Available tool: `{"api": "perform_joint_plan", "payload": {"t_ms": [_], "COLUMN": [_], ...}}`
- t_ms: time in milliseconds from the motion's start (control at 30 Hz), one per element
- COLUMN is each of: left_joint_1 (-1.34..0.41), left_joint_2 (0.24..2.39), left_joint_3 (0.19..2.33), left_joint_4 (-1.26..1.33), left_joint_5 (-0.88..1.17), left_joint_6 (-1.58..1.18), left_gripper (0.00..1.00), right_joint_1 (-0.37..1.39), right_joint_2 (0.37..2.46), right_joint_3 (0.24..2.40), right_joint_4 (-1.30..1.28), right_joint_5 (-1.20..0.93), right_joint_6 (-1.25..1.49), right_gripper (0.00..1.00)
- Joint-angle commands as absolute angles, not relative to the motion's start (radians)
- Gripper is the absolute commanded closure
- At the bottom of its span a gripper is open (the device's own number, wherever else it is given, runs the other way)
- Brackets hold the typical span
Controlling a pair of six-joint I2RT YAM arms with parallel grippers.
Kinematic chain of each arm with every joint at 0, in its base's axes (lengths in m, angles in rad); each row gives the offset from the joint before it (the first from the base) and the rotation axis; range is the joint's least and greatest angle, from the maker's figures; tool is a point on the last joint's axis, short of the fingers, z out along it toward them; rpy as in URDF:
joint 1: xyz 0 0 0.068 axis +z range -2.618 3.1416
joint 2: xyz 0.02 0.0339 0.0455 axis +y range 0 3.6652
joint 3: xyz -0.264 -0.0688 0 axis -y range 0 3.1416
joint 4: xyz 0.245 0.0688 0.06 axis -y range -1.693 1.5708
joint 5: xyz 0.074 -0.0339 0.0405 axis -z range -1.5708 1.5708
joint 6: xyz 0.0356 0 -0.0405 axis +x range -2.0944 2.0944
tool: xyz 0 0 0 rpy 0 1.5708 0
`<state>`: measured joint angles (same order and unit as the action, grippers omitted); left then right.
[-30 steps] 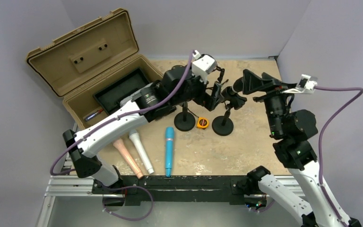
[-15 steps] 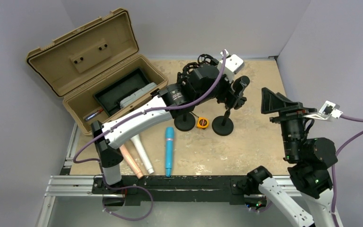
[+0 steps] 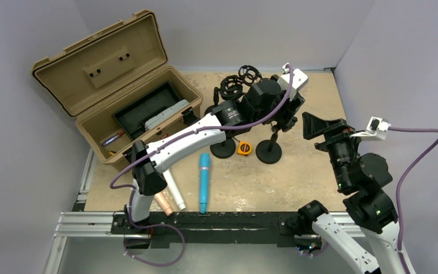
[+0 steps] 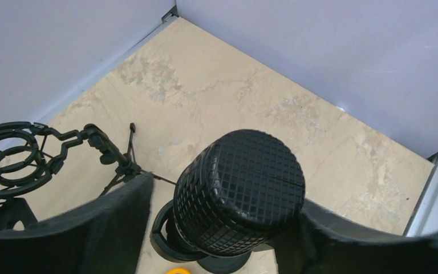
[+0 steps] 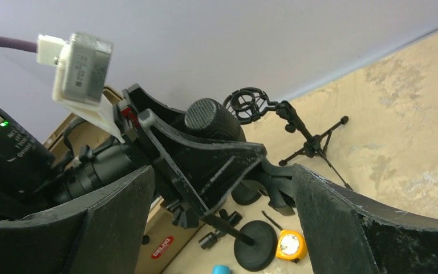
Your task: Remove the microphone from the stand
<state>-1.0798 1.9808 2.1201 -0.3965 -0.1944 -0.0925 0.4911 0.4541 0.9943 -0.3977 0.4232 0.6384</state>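
Note:
A black microphone [image 4: 239, 182] with a mesh head points up at the left wrist camera, seated in the clip [image 4: 161, 231] of its stand. The stand's pole [image 3: 274, 136] rises from a round black base [image 3: 269, 154]. My left gripper [image 4: 222, 200] [image 3: 285, 113] straddles the microphone head. Its right finger [image 4: 342, 237] lies against the head, while a strip of floor shows between the head and the left finger [image 4: 108, 228]. Seen from my right wrist, the microphone head [image 5: 208, 117] sticks up behind the left gripper. My right gripper [image 3: 315, 128] [image 5: 222, 171] hangs wide open to the right of the stand, holding nothing.
A second round stand base [image 3: 223, 149] and a yellow tape measure [image 3: 243, 148] sit left of the stand. Blue [image 3: 204, 180], white [image 3: 171, 185] and pink [image 3: 162, 201] microphones lie near the front. An open tan toolbox [image 3: 120, 74] is at the back left, and shock mounts [image 3: 231, 87] stand behind.
My left arm swung right and came over the stand, and its jaws narrowed round the microphone head. My right arm drew back to the right, then edged a little forward again.

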Motion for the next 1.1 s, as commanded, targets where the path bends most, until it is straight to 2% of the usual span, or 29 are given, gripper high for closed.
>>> {"api": "perform_joint_plan", "payload": {"t_ms": [0, 167, 200, 333, 533, 733, 1067], "left_joint_1": [-1.075, -1.055, -1.048, -1.009, -0.934, -0.910, -0.885], "left_joint_2": [1.982, 1.958, 1.950, 1.915, 1.895, 1.894, 1.866], "left_joint_3": [2.194, 2.191, 2.187, 2.151, 2.145, 2.137, 2.093], "left_joint_4": [-0.347, -0.385, -0.394, -0.415, -0.463, -0.498, -0.460], "left_joint_5": [-0.171, -0.063, -0.041, 0.102, 0.356, 0.457, 0.505], "left_joint_6": [-0.043, -0.018, -0.011, 0.030, 0.018, 0.024, 0.008], "left_gripper": [0.48, 0.94, 1.00, 1.00, 1.00, 1.00, 1.00], "right_joint_1": [0.496, 0.496, 0.495, 0.495, 0.497, 0.495, 0.495], "right_joint_2": [0.452, 0.463, 0.471, 0.539, 0.673, 0.740, 0.819], "right_joint_3": [1.011, 1.005, 0.996, 0.968, 0.989, 1.012, 1.033], "right_joint_4": [-0.461, -0.505, -0.494, -0.433, -0.439, -0.447, -0.494], "right_joint_5": [0.406, 0.388, 0.359, 0.210, 0.128, 0.129, 0.293], "right_joint_6": [0.665, 0.633, 0.616, 0.513, 0.433, 0.422, 0.481], "right_gripper": [0.11, 0.11, 0.11, 0.11, 0.12, 0.13, 0.14]}}
